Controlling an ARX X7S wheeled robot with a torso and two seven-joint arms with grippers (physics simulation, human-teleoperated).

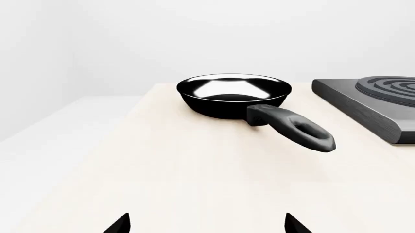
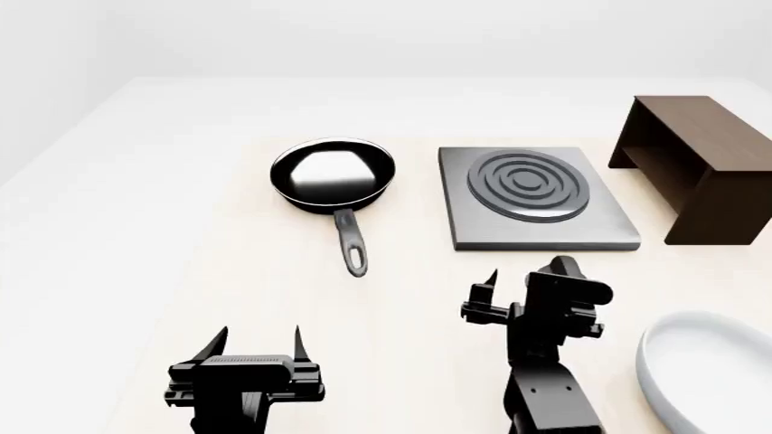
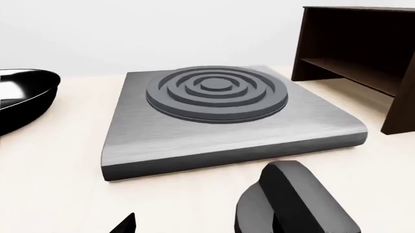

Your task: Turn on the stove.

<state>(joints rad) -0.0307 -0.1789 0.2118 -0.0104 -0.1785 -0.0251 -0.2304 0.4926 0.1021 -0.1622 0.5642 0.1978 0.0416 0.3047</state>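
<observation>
While both my claws hang low over the pale wooden table (image 2: 181, 226), I count one stove (image 2: 537, 203), one knob (image 3: 295, 204), one pan (image 2: 333, 174), one shelf (image 2: 700, 167) and one white bowl (image 2: 711, 375). My stove is a flat square slab of brushed grey metal with rounded corners, and its darker burner is a set of concentric raised rings. It sits mid-table between pan and shelf. My right claw (image 2: 519, 294) is just short of its near edge, by the round black ridged knob; I cannot tell how wide the jaws stand. My left claw (image 2: 259, 344) is spread wide, holding nothing. That pan is glossy black, round, with a matte solid handle. Dark brown wood forms the boxy shelf; the bowl's rim looks smooth.
</observation>
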